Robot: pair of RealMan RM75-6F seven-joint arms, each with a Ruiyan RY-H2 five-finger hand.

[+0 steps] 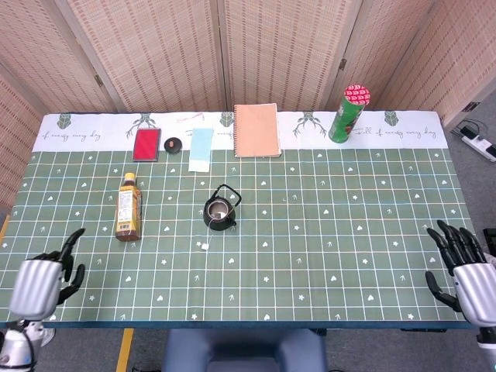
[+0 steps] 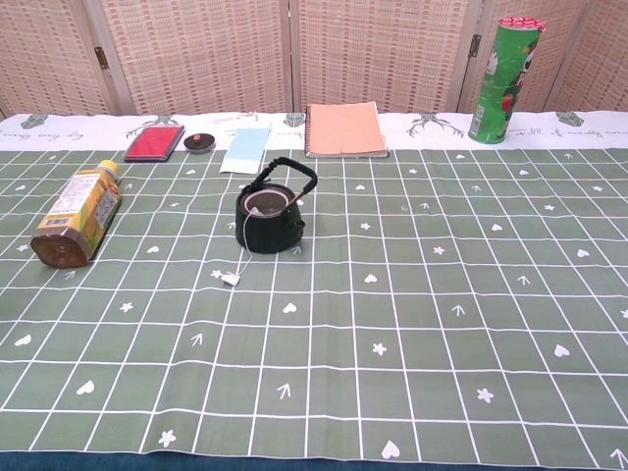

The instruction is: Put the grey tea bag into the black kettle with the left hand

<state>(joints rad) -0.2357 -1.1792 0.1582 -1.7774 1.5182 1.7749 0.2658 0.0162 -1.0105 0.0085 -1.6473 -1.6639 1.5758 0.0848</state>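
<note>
My left hand (image 1: 43,280) hangs empty, fingers spread, clear of the kettle (image 2: 267,218); only the tag (image 2: 231,279) trails outside, so I'd leave it

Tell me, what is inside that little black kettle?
The black kettle has no lid; something pale shows inside. A thin string runs over its rim to a small white tag on the cloth. Its bottom is hidden.

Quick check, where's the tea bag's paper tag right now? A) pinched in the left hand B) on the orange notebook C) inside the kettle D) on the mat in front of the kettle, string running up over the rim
D: the chest view shows the small white tag lying on the green mat just in front of the black kettle, its string running up over the rim into the kettle.
</note>
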